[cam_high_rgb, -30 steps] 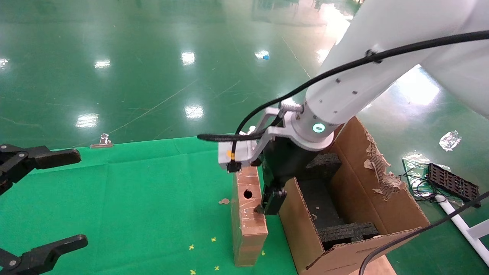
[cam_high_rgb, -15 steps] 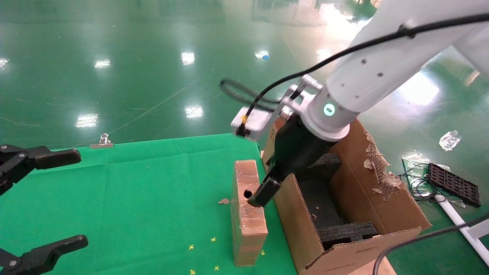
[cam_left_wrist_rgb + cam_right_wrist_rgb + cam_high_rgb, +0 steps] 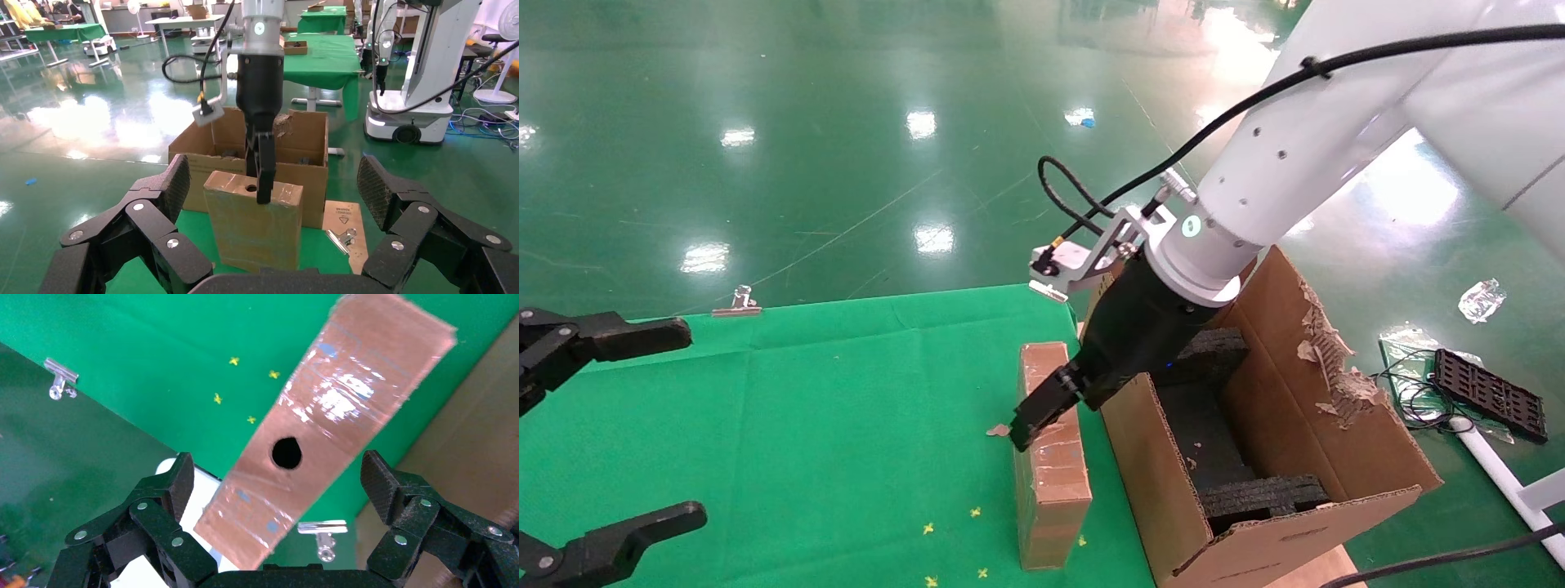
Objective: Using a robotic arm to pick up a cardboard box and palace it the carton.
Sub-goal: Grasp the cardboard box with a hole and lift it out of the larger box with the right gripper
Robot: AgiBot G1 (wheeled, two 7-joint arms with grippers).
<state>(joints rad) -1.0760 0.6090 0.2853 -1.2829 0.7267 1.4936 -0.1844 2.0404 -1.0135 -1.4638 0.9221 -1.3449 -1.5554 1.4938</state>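
Observation:
The cardboard box (image 3: 1052, 469) stands upright on the green cloth, its narrow taped top face with the round hole turned up. The robotic arm comes in from the right. Its right gripper (image 3: 1040, 415) is open and its fingers straddle the box top. In the right wrist view the box top (image 3: 343, 398) lies slantwise between the spread fingers (image 3: 174, 487) of the right gripper (image 3: 278, 481). The carton (image 3: 1336, 425) with black foam inserts stands right of the box, close beside it. My left gripper (image 3: 695, 423) is open and empty at the left; in the left wrist view it faces the box (image 3: 254, 226).
The green cloth (image 3: 829, 425) covers the table. A binder clip (image 3: 738, 300) lies at its far edge, another clip (image 3: 339, 236) by a flat cardboard sheet (image 3: 346, 214) near the carton (image 3: 306, 141). A black tray and cables (image 3: 1487, 392) lie on the floor at the right.
The right gripper has swung from the carton side of the box leftward over the box top, and its wrist has turned. The box, the carton and the left arm have not moved.

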